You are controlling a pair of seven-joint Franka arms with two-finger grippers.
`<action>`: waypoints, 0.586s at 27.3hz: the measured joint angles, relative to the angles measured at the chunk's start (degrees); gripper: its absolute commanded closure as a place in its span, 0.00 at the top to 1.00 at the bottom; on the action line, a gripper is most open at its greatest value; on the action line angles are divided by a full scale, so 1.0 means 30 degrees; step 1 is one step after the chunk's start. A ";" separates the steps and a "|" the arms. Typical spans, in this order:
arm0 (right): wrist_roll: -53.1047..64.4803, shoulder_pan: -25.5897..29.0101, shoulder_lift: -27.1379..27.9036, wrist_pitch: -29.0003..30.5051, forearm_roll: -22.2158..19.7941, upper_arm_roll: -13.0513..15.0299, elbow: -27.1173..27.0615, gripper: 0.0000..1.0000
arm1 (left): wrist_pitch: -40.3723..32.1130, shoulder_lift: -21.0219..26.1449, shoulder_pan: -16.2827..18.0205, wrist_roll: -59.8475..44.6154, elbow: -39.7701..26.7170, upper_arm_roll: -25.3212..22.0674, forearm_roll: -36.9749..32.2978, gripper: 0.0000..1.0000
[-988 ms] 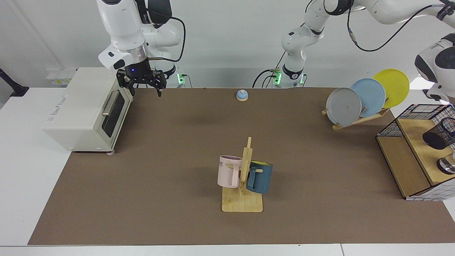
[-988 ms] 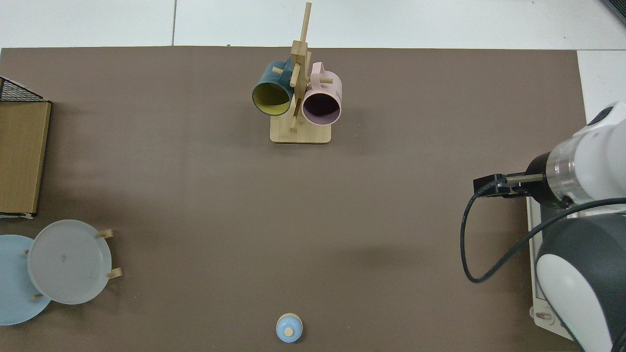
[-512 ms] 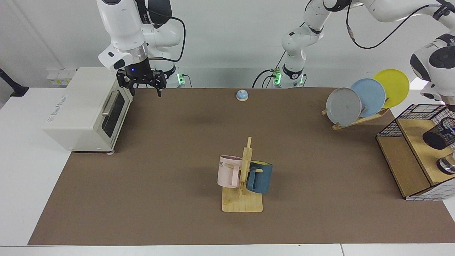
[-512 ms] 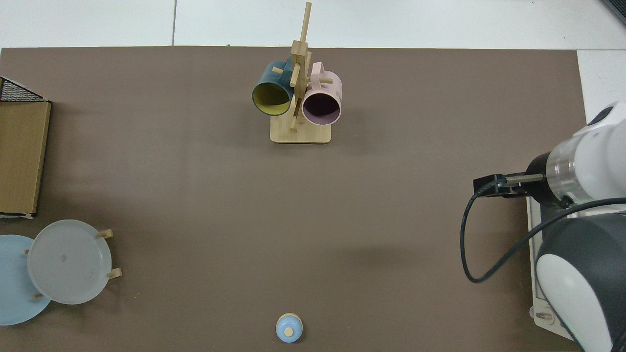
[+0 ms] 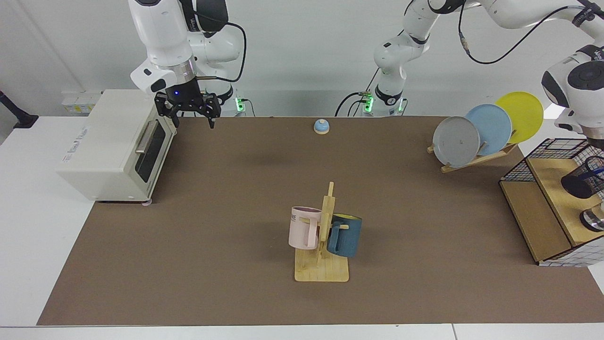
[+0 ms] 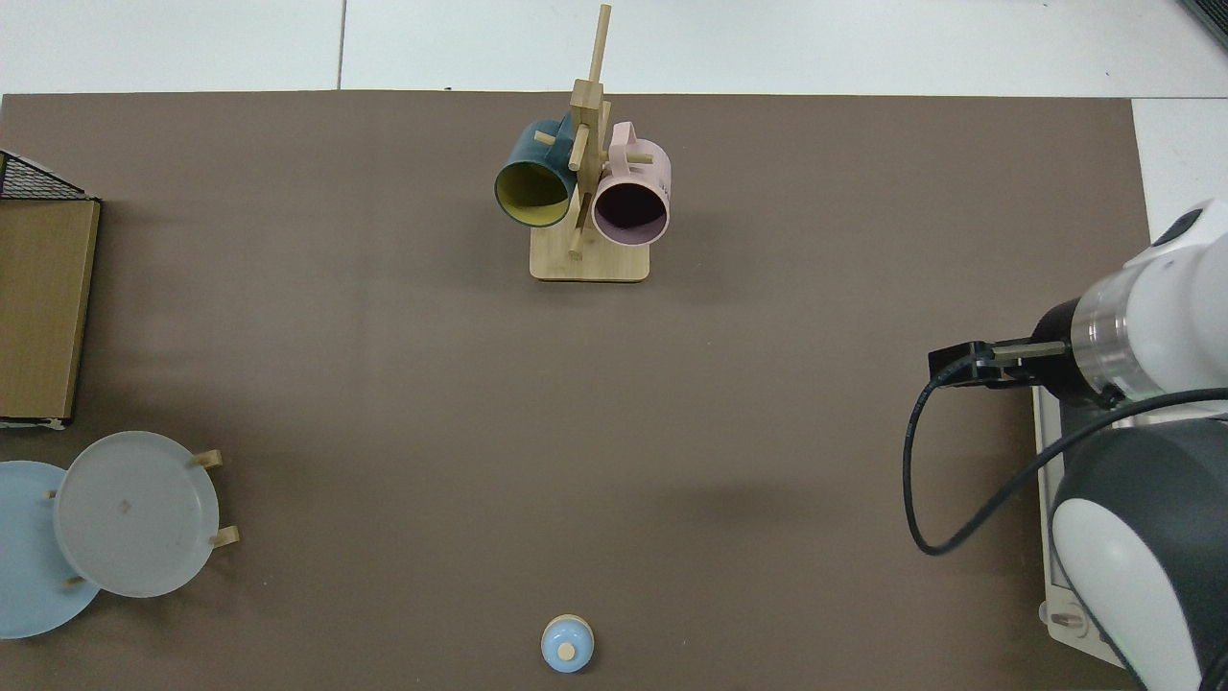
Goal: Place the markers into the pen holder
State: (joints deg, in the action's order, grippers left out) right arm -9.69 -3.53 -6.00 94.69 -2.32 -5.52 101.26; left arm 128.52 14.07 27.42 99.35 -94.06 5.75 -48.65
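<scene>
The pen holder (image 5: 584,178), a small black mesh cup, sits on the wooden shelf of a wire basket (image 5: 538,160) at the far right of the facing view. A small blue bit, likely the marker (image 5: 598,165), shows at the holder's far side by the frame edge; the rest of it is hidden. My left arm's wrist (image 5: 578,89) hangs above the basket and its hand runs off the frame. My right gripper (image 5: 193,119) hangs open and empty above the mat's back corner, next to the toaster oven. Neither the holder nor the marker shows in the top view.
A white toaster oven (image 5: 113,146) stands at the facing view's left. A wooden mug tree (image 5: 325,236) with a pink and a blue mug is mid-table. A plate rack (image 5: 486,130), a small blue bell (image 5: 321,126) and a shiny metal round object (image 5: 594,219) are also there.
My left arm's wrist has shifted slightly left above the basket, and a blue bit has come into view at the pen holder. The right arm has not moved.
</scene>
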 measured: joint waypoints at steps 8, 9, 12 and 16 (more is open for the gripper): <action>0.0000 0.0000 0.0000 0.0000 0.0000 0.0000 -0.0001 0.99 | 0.0002 -0.0013 0.0000 0.0051 -0.0011 0.0001 0.0062 0.43; 0.0000 0.0000 0.0000 0.0000 0.0000 0.0000 -0.0001 0.99 | 0.0003 -0.0019 0.0000 0.0052 -0.0011 0.0001 0.0063 0.45; 0.0000 0.0000 0.0000 0.0000 0.0000 0.0000 -0.0001 0.99 | 0.0015 -0.0044 0.0000 0.0086 -0.0011 0.0002 0.0064 0.50; 0.0000 0.0000 0.0000 0.0000 0.0000 0.0000 -0.0001 0.99 | 0.0078 -0.0110 0.0000 0.0120 0.0039 0.0024 0.0064 0.69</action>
State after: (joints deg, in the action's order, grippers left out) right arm -9.69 -3.53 -6.00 94.69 -2.32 -5.52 101.25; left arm 128.76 13.74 27.42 99.71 -93.95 5.82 -48.45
